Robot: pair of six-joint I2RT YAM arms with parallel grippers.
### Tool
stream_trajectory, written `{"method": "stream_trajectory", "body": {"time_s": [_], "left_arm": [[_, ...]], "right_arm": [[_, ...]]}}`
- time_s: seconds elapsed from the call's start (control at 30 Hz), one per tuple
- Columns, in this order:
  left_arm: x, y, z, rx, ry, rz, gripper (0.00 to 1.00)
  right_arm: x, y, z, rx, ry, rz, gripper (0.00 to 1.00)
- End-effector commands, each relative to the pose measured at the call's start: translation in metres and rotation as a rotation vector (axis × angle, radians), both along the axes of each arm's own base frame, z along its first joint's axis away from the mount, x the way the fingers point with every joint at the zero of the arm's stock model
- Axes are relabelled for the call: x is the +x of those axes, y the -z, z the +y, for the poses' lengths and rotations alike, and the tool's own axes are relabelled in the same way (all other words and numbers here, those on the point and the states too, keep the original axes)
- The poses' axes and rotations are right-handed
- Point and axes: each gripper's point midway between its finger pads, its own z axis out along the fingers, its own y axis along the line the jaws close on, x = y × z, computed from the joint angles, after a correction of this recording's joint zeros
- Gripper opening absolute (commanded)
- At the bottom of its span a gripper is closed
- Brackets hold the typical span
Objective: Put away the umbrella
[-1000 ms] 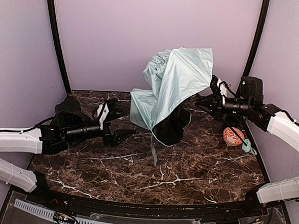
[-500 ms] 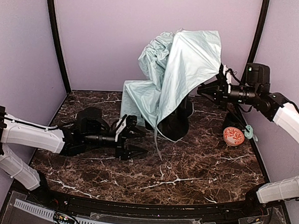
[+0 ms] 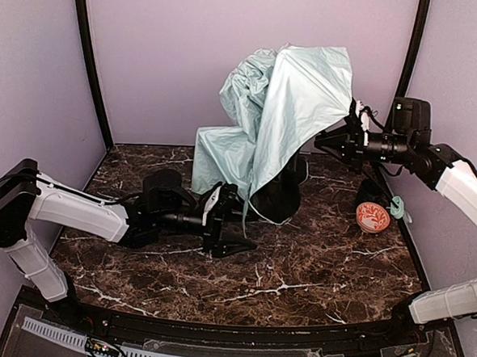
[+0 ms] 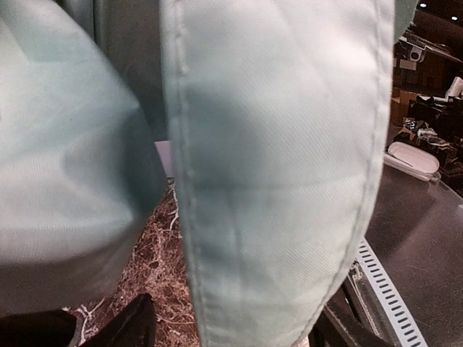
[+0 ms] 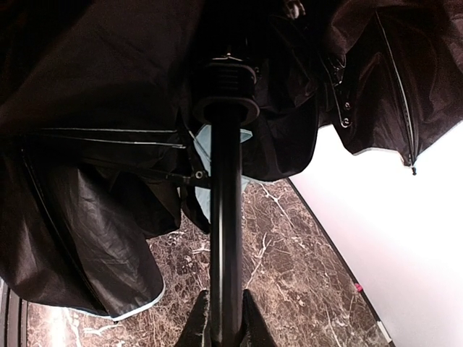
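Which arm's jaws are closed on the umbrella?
The right gripper, clamping the umbrella's black shaft; the left gripper has open jaws near the mint fabric.

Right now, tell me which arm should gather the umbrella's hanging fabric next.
Left. The left gripper is open and low beside the hanging mint fabric, with a fold between its jaws. The right gripper is shut on the shaft of the umbrella, holding it up, so it probably can't let go.
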Motion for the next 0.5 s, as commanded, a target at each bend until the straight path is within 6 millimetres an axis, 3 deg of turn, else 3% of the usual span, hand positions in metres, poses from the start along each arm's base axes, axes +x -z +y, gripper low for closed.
{"method": "stream_trajectory", "body": {"time_s": [0.0, 0.2, 0.23, 0.47], "left_arm": [[-0.008, -0.019, -0.004, -0.064, 0.058, -0.027, 0.65], [-0.011, -0.011, 0.01, -0.039, 0.014, -0.058, 0.05], [-0.01, -0.008, 0.014, -0.027, -0.009, -0.063, 0.0], [-0.001, 0.017, 0.043, 0.126, -0.156, -0.113, 0.0]], "right_arm": [[-0.002, -0.038, 0.001, 0.052, -0.013, -0.113, 0.0], [-0.002, -0.037, 0.0, 0.044, -0.003, -0.116, 0.0], [-0.001, -0.037, 0.0, 0.041, 0.001, -0.117, 0.0], [0.013, -0.042, -0.007, 0.014, 0.091, -0.1, 0.0]]}}
